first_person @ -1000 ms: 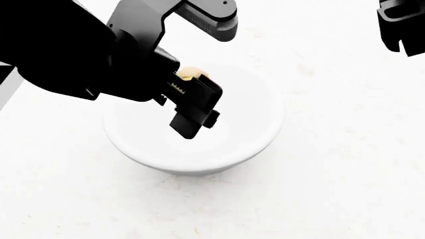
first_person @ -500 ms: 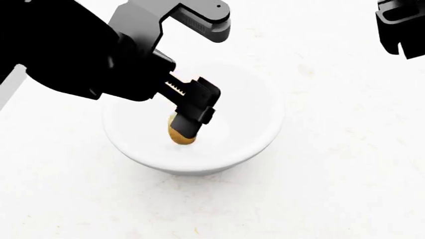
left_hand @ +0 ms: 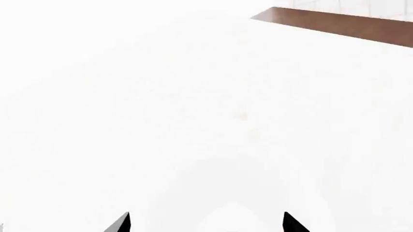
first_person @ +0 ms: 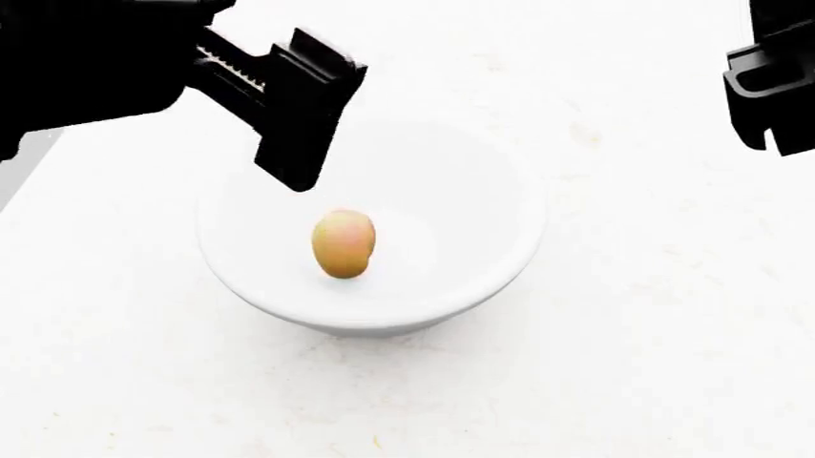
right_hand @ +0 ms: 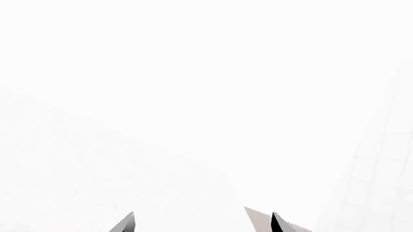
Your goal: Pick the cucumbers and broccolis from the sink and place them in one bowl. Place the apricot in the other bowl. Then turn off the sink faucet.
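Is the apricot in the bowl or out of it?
In. The apricot lies on the bowl's floor, free of the left gripper above it.

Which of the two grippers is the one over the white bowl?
The left gripper: it hangs over the bowl's far-left rim near the apricot; the right gripper stays off by the frame's right edge.

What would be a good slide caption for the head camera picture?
An apricot lies inside a white bowl on a white counter, with the left gripper open above it.
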Available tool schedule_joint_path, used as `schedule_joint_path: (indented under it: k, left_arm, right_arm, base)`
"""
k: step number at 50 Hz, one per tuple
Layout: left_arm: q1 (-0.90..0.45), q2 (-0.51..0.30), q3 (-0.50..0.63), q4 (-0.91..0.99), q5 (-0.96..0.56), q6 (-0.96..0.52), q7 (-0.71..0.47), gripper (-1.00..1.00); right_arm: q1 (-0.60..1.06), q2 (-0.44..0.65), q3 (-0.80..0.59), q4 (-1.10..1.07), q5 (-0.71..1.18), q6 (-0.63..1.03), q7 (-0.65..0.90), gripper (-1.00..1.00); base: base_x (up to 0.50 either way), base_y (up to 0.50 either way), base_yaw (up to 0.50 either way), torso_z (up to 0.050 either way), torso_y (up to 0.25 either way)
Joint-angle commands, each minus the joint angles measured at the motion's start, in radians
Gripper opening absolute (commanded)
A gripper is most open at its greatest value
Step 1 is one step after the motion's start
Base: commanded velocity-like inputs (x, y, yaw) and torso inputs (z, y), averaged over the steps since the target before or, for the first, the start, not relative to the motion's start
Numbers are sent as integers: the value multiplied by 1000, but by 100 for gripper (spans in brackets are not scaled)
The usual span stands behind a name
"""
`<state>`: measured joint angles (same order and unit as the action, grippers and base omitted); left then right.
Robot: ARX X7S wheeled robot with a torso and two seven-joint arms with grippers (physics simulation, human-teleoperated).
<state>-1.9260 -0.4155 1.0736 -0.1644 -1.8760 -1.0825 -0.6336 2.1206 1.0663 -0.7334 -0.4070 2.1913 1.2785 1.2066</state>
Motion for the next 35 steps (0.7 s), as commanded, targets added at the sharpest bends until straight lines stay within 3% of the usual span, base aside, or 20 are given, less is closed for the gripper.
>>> schedule_joint_path:
  k: [1, 7, 31, 35]
  left_arm:
    - [100, -284, -215, 511, -179, 160, -269, 100]
    - [134, -344, -265, 611, -220, 224, -311, 100]
    - [66, -410, -307, 572, -279, 212, -305, 100]
    - [61, -415, -314, 575, -286, 214, -304, 100]
  right_arm:
    - [-24, 9, 33, -29, -12, -18, -21, 100]
    - [-25, 1, 26, -32, -32, -3, -25, 100]
    - [101, -55, -20, 27, 6, 52, 29, 100]
    - [103, -67, -20, 36, -4, 59, 24, 100]
  base:
    - [0, 0, 0, 0, 0]
    - [-44, 1, 0, 0, 0]
    - [-500, 33, 0, 0, 0]
    - [0, 0, 0, 0, 0]
